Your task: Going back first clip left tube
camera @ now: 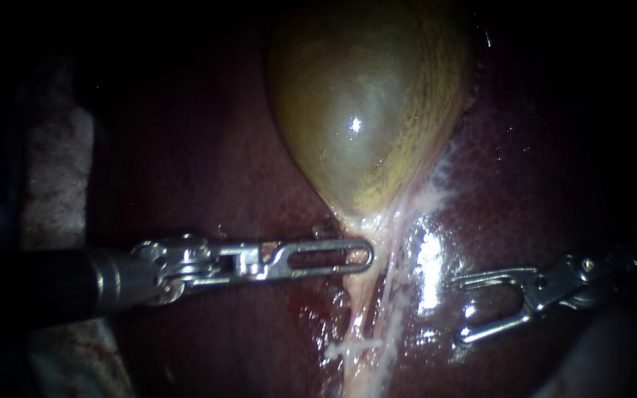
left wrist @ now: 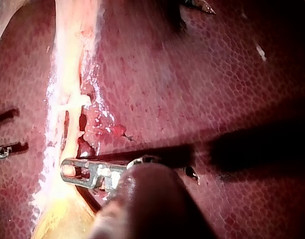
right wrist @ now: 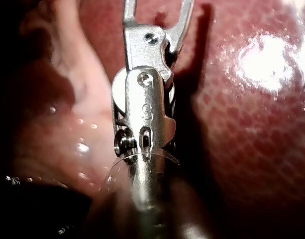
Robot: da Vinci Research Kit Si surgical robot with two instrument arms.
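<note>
- Pincer of the left instrument (camera: 363, 256): pressed together, pinching the left tube (camera: 359, 302) just below the neck of the gallbladder (camera: 363, 110).
- Left wrist view: pale tube tissue shows through the slot in the upper half of this pincer.
- Clip (camera: 352, 345): white, set across the left tube, farther down the tube from the left pincer and clear of it.
- Right instrument (camera: 460, 309): pincer spread, holding nothing, a plain gap between its two halves.
- Right pincer: over the wet liver (camera: 208, 147), beside the tube on the far side from the left pincer, apart from both tube and clip.
- Right wrist view: both halves of the right pincer diverge ahead of the hinge; their tips lie out of view.
</note>
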